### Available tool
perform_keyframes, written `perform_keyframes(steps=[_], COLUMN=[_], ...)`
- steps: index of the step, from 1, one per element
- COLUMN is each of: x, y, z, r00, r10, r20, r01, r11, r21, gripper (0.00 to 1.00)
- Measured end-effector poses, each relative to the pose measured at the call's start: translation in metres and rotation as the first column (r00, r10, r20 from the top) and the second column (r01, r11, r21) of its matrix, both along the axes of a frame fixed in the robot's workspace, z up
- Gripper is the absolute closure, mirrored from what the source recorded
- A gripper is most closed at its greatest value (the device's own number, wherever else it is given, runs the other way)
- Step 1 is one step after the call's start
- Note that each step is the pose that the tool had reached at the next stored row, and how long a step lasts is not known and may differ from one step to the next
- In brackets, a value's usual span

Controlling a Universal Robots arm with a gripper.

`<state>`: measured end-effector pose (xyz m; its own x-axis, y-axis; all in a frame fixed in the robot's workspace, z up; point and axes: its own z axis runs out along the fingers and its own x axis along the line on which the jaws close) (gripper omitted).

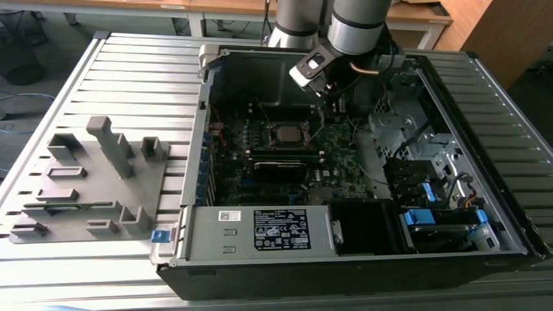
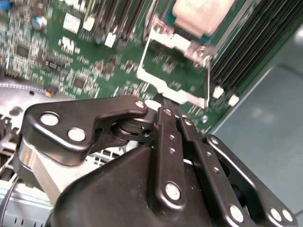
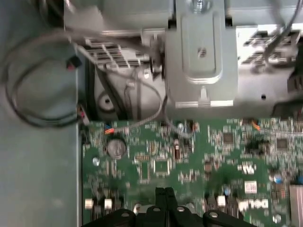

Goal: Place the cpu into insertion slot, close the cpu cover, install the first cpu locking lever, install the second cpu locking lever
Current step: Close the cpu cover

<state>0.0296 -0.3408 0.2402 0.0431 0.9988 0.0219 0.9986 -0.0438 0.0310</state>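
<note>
The open computer case [image 1: 199, 194] lies on the table with the dark green motherboard [image 1: 337, 152] inside. The insertion slot [image 1: 289, 133] is the square socket near the board's middle. In the second wrist view the cpu [image 2: 203, 14], with a pale metal top, sits in that socket. The cpu cover [image 2: 173, 92] is swung open away from the chip, and green board shows through its window. My gripper [image 2: 164, 109] is shut with nothing visible between its fingers. Its tip is right at the cover's free edge. The gripper [image 1: 335, 100] hangs over the board behind the socket. Its closed fingers [image 3: 164, 194] point at the board.
A grey fixture plate [image 1: 95, 188] with upright blocks lies on the exterior view's left. The power supply box [image 1: 259, 230] and drive bays with blue tabs [image 1: 432, 214] fill the case's near side. Black memory slots [image 2: 251, 52] run beside the socket. A grey metal bracket [image 3: 201, 56] and loose cables [image 3: 28, 94] border the board.
</note>
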Motion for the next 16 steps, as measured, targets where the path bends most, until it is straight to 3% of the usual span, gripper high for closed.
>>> perform_keyframes(steps=[10,16], x=[-0.0425,-0.0501], y=[0.0,-0.0001], z=[-0.0015,-0.0021], r00=[1.0,1.0], r10=[-0.001,-0.001], r20=[0.0,0.0], r01=[0.001,0.001], r11=[1.0,1.0], r21=[-0.0002,-0.0002], gripper=[0.89,0.89])
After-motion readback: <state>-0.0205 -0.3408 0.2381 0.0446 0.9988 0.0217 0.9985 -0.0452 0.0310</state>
